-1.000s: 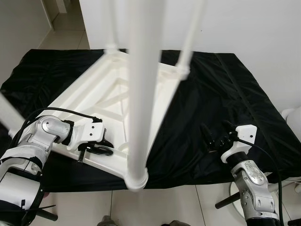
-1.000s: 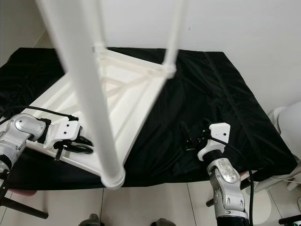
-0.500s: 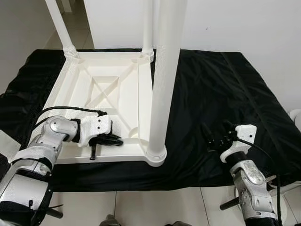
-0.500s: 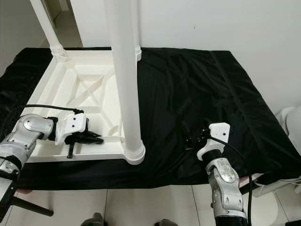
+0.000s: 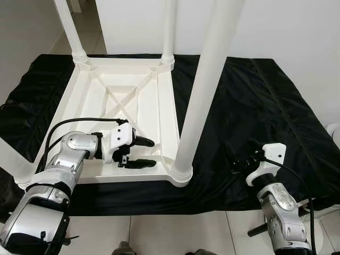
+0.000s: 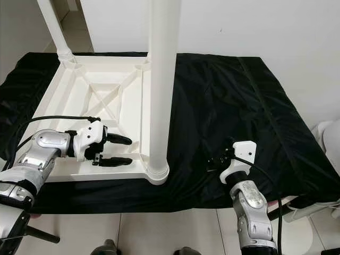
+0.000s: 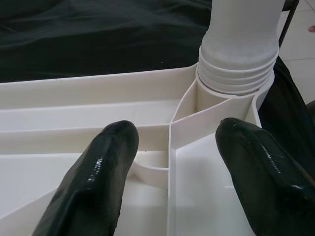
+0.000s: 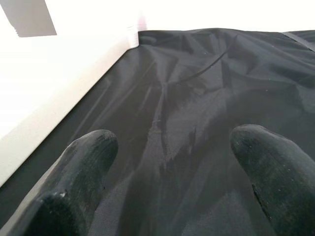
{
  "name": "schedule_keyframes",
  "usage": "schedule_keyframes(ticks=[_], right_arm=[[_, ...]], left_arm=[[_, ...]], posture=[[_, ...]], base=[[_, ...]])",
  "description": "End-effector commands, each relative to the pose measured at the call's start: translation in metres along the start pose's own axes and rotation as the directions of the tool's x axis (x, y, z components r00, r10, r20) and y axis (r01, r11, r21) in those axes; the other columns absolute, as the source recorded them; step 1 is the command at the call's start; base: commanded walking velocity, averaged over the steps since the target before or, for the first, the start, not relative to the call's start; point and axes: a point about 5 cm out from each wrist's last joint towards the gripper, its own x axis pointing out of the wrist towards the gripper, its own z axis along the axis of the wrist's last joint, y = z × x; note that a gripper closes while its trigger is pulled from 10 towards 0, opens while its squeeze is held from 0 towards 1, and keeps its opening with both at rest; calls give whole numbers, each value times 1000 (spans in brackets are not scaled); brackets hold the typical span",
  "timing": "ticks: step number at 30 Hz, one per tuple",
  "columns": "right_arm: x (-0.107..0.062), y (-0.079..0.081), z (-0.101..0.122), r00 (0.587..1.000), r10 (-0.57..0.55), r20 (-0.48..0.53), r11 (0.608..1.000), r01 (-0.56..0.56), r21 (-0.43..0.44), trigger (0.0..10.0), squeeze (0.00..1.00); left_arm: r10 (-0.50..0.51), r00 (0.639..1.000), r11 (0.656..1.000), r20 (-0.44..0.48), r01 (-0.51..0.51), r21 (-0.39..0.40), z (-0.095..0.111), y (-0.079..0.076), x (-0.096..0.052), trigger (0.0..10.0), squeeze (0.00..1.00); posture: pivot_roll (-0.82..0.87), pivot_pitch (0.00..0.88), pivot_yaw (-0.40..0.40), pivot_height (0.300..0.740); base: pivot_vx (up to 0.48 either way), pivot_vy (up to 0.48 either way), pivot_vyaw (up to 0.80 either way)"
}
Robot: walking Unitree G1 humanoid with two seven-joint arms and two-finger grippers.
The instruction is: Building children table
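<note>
So the white kids' table (image 5: pixel 125 101) is lying upside down on a black cloth (image 5: pixel 249 101) spread over a work table, legs sticking up toward the camera, and the near leg (image 5: pixel 204 90) is seated in its corner socket right by the front edge. The left hand (image 5: pixel 139 152) is over the underside frame near that corner, fingers (image 7: pixel 106 162) spread wide with nothing between them, one either side of a rib in the wrist view. The right hand (image 6: pixel 219 161) is low over the cloth off to the right, well apart from the table, also open and empty. Biggest worry I'd say: if the left hand pushes or grabs the frame off-centre, the whole light plastic thing could slide on that slick cloth or tip. A knock on the near leg could also work it loose if it isn't fully screwed in, and I can't tell whether it is.
</note>
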Motion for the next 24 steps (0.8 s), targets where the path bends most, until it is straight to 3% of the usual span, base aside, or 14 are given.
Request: schedule_keyframes(ticks=[1,4,5,6,7,12,13,16,18,19,20,21,23,24], right_arm=[[-2,4,1,999,48,-2,999,-48,-6,10000,0],[-4,7,1,996,93,-13,996,-93,-3,10000,0],[-6,10,1,991,135,-24,991,-135,0,10000,471],[-6,10,1,991,135,-24,991,-135,0,10000,471],[-9,13,1,982,185,-37,983,-185,12,10000,1000],[-14,17,1,964,258,-60,966,-257,27,10000,1000],[-21,21,5,925,371,-85,929,-369,38,10000,1000],[-24,22,7,907,411,-94,912,-408,46,10000,1000],[-27,23,11,874,473,-108,881,-471,50,10000,1000],[-27,23,11,874,473,-108,881,-471,50,10000,1000],[-28,24,14,847,518,-115,855,-514,62,10000,1000],[-28,24,14,847,518,-115,855,-514,62,10000,1000],[-31,28,21,791,600,-123,800,-597,61,10000,1000],[-31,28,21,791,600,-123,800,-597,61,10000,1000]], left_arm=[[44,999,999,-14,-44,1,0,2,-8,10000,0],[56,998,998,-11,-56,-3,0,2,-15,10000,0],[78,997,997,-14,-78,-18,0,1,-22,10000,0],[78,997,997,-14,-78,-18,0,1,-22,10000,0],[103,995,994,-6,-103,-34,-1,-1,-27,10000,0],[159,987,984,9,-158,-77,0,-4,-35,10000,0],[280,959,959,39,-278,-58,10,-9,-41,10000,0],[302,953,951,37,-297,-90,12,-11,-42,10000,0],[317,948,934,32,-307,-186,14,-14,-41,10000,0],[317,948,934,32,-307,-186,14,-14,-41,10000,0],[328,943,918,50,-306,-254,17,-17,-39,10000,0],[328,943,918,50,-306,-254,17,-17,-39,10000,0],[353,932,897,78,-313,-312,24,-22,-33,10000,0],[353,932,897,78,-313,-312,24,-22,-33,10000,0]], posture=[[92,41,6,740],[90,41,10,740],[89,41,14,740],[89,41,14,740],[92,40,14,740],[99,39,12,740],[108,38,5,740],[109,37,2,740],[117,31,-4,740],[117,31,-4,740],[123,25,-8,740],[123,25,-8,740],[127,20,-11,740],[127,20,-11,740]], base=[[0,0,0],[0,0,0],[0,0,0],[0,0,0],[0,0,0],[0,0,0],[0,0,0],[0,0,0],[0,0,0],[0,0,0],[0,0,0],[0,0,0],[0,0,0],[0,0,0]])
